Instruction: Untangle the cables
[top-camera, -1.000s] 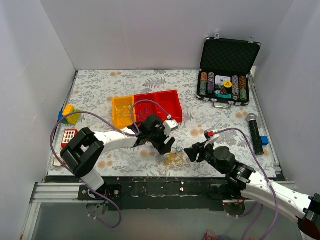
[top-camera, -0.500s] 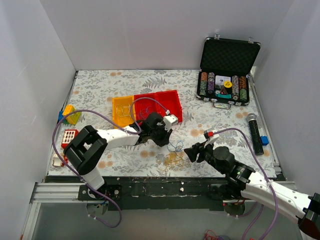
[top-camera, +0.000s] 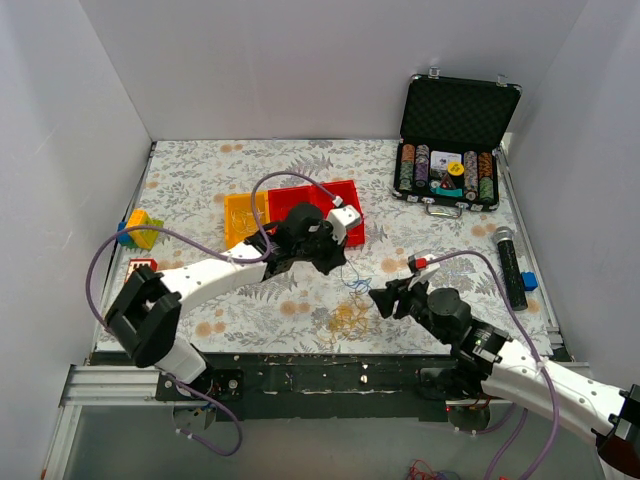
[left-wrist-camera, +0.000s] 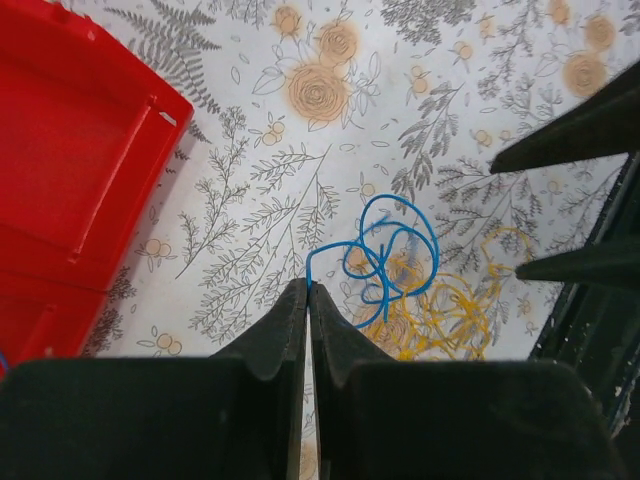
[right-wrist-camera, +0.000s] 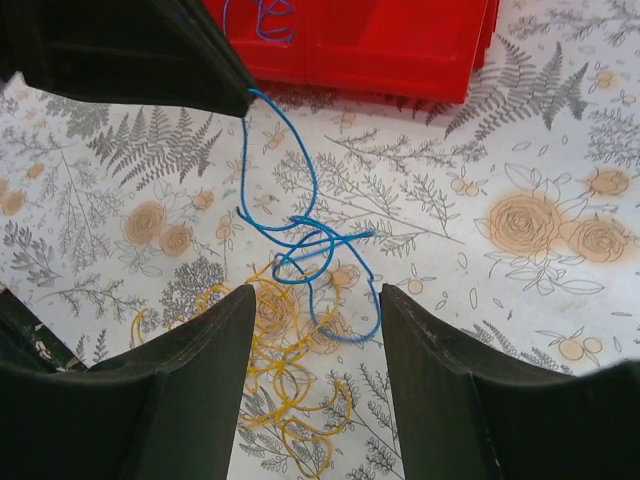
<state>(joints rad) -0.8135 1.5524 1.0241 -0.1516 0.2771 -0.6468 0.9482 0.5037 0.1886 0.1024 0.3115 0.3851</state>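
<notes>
The cables lie on the floral cloth near the table's front middle: a thin blue cable looped over a coil of yellow cable. My left gripper is shut on the blue cable partway along, and two strands rise from the loops up to its tips. The yellow cable stays flat beneath. My right gripper hangs open just above the tangle, with the blue cable and the yellow cable showing between its fingers, touching neither.
Red bins and a yellow bin stand just behind the left gripper; another blue wire lies in a red bin. An open poker chip case is at back right, a black cylinder at right, toy blocks at left.
My left gripper has shut on a loop of the blue cable and drawn back and up toward the red bins, stretching the blue strand away from the yellow coil. The right arm has barely moved.
</notes>
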